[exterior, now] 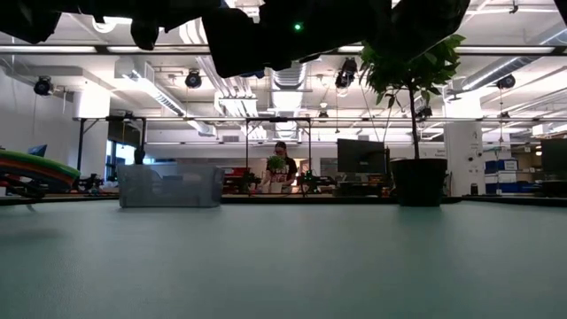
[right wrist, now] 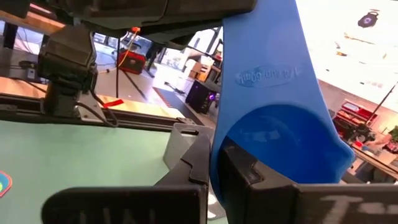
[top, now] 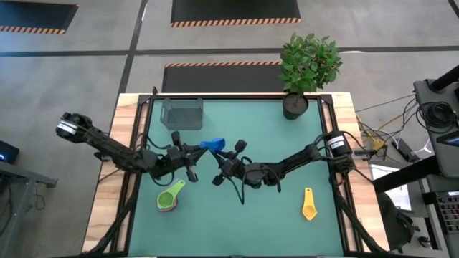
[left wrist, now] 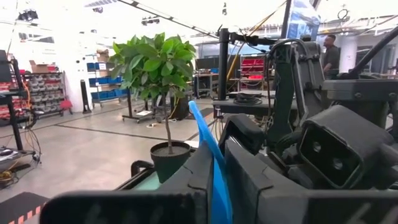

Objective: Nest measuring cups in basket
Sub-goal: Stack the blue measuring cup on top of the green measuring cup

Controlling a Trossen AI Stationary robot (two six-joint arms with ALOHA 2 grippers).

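A blue measuring cup (top: 213,145) is held in the air over the middle of the green mat, between both grippers. My left gripper (top: 196,151) comes at it from the table's left, and my right gripper (top: 228,155) from the right. Both are shut on it. A green cup (top: 171,196) with other cups nested under it lies on the mat at the near left. It also shows in the low view (exterior: 34,167). A yellow cup (top: 309,205) lies at the near right. The grey see-through basket (top: 182,113) stands at the far left of the mat. My left gripper pinches the blue cup's flat handle (left wrist: 216,163) between its two fingers, which come about level from the table's left. The handle stands on edge between them. The cup is clear of the mat. My right gripper pinches the blue cup at the side of its bowl (right wrist: 219,163) between its two fingers, which come from the table's right. The bowl (right wrist: 280,146) bulges to one side of the fingers. The handle (right wrist: 264,56) runs away from them toward the left gripper.
A black pot with a green plant (top: 295,104) stands at the mat's far right corner. The basket (exterior: 170,185) and the pot (exterior: 419,182) also show in the low view. Black rails frame the mat. A person stands far off in the room.
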